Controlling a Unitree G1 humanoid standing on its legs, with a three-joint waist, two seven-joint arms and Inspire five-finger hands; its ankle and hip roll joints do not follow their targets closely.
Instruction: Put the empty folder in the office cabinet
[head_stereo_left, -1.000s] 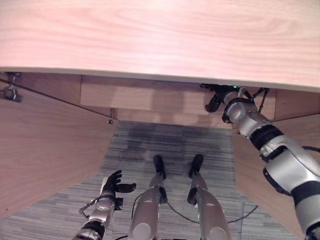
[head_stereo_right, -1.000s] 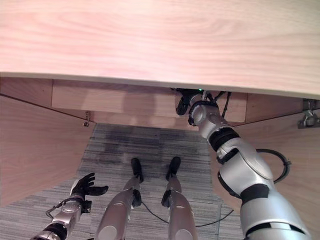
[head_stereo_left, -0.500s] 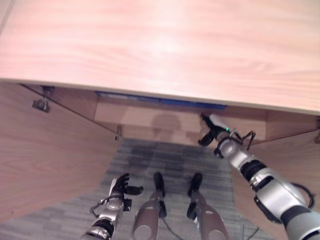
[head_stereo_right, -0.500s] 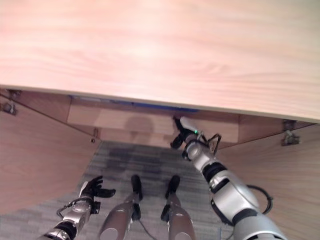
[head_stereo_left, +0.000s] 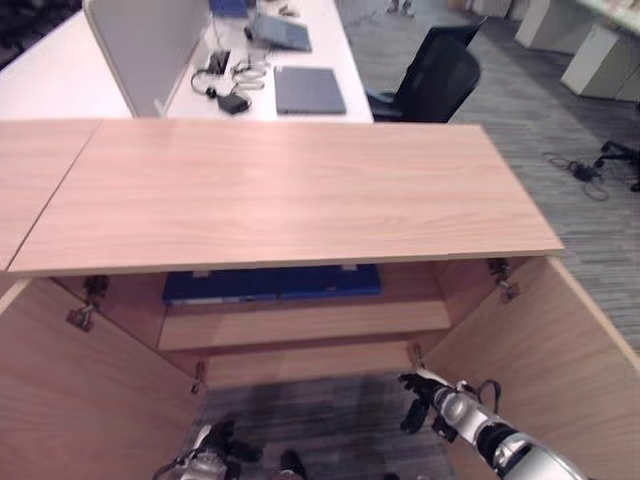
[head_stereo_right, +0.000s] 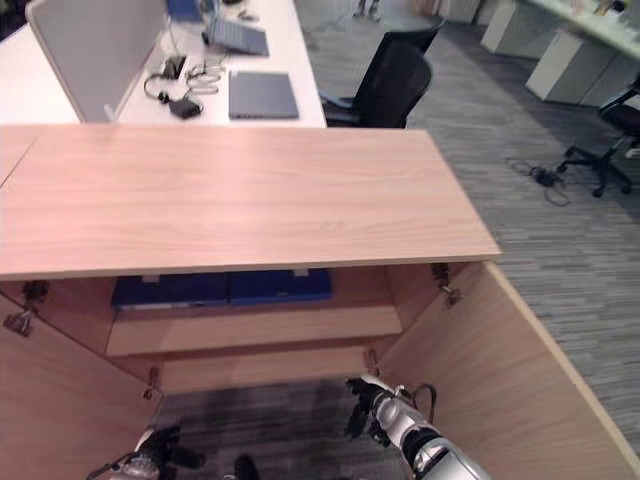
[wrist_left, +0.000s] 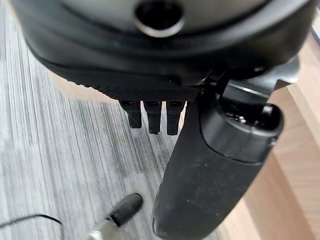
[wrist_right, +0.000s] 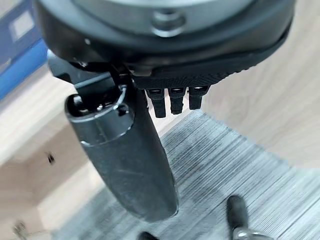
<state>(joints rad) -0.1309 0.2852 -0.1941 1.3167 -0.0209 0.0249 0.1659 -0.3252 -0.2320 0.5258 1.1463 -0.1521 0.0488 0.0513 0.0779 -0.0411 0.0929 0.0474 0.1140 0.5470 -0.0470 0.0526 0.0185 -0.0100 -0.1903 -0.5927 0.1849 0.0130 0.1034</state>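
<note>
The right hand (head_stereo_left: 418, 390), at the lower right of the left eye view, hangs empty with fingers relaxed and apart below the open light-wood office cabinet (head_stereo_left: 300, 200). Half a second ago it reached up under the cabinet's top; now it is drawn back and clear of the shelf. The left hand (head_stereo_left: 213, 442), at the bottom left, is empty too, fingers loose. Two flat blue folders (head_stereo_left: 272, 283) lie side by side on the upper shelf at centre frame. Both cabinet doors (head_stereo_left: 540, 350) stand open. The camera has tilted up, showing one white desk (head_stereo_left: 60, 70) and one black office chair (head_stereo_left: 430, 75) at the top.
</note>
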